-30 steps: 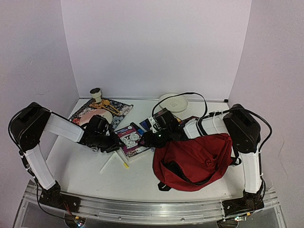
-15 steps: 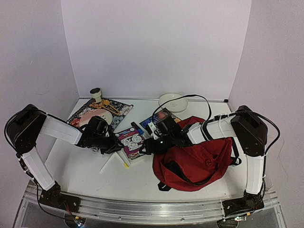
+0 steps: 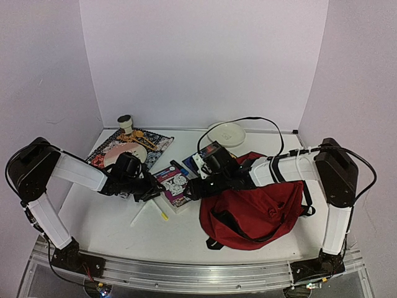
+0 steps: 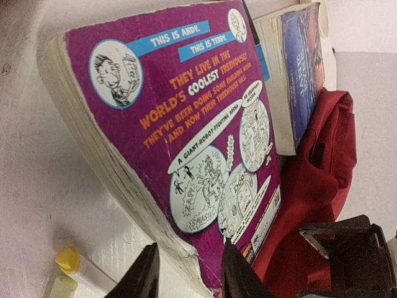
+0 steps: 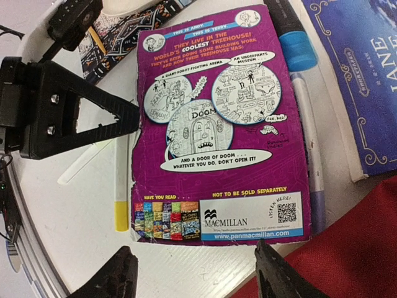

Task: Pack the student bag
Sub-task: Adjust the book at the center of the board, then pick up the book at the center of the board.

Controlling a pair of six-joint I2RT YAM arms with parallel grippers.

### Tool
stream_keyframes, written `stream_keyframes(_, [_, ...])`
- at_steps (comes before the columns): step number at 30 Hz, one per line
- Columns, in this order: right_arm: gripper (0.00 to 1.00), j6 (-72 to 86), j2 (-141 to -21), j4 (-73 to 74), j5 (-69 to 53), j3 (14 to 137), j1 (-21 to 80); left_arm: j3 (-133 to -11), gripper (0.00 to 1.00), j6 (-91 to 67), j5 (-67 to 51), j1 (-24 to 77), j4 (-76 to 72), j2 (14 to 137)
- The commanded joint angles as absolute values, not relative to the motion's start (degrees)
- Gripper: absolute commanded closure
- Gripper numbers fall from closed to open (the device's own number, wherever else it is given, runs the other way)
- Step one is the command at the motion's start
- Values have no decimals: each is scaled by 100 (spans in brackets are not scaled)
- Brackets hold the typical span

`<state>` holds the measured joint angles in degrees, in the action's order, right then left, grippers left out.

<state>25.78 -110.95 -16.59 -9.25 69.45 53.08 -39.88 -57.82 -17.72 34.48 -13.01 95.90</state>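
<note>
- Student bag (image 3: 260, 208): soft, dark red, slumped on the near right of the table under the right arm, just right of the purple book (image 3: 175, 185). No propped-open mouth to be seen. Likely to sag shut, or to catch a book corner on loose fabric or a black strap on the way in.
- Purple book: lying back cover up just left of the bag, frayed at one corner. Thick and floppy by the look of it, so apt to droop, fan open or slip out of a shallow pinch at the edge.
- Left gripper (image 4: 190, 261): partly open, fingers astride the book's left edge, one on each side of its thickness. Cannot tell whether truly clamped or only bracketing. Could shove the book rightward against the bag instead of lifting it.
- Right gripper (image 5: 193, 249): spread wide above the book's barcode end, nearest the bag, holding nothing. Close to the left gripper across the cover, hence a chance of knocking fingers or tugging the book opposite ways.
- Pens (image 5: 308, 155) lying between the purple book and the blue book (image 5: 366, 81) to the right, yellow-tipped marker (image 5: 121, 186) just left: liable to roll or be dragged along with any slide.
</note>
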Motion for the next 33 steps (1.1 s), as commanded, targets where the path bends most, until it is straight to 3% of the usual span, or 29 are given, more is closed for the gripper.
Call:
stream_keyframes(1, [33,2342,-10842,-1367,-449,6969,5336,-3807,57,-6045,-1526,3495,-1573,9546])
stream_keyframes(8, [32,2463,-11245,-1215,-420,7344,5166,-3791,47,-6090,-1436,3509,-1574,9602])
stream_keyframes(25, [26,2799,-12191,-1203,-1154,7775,5115,-4208,39,-6120,-1535,3733,-1616,10260])
stream_keyframes(33, [28,3174,-11755,-1870,-2157,7415,5121,-4305,40,-6300,-1712,3858,-1900,10407])
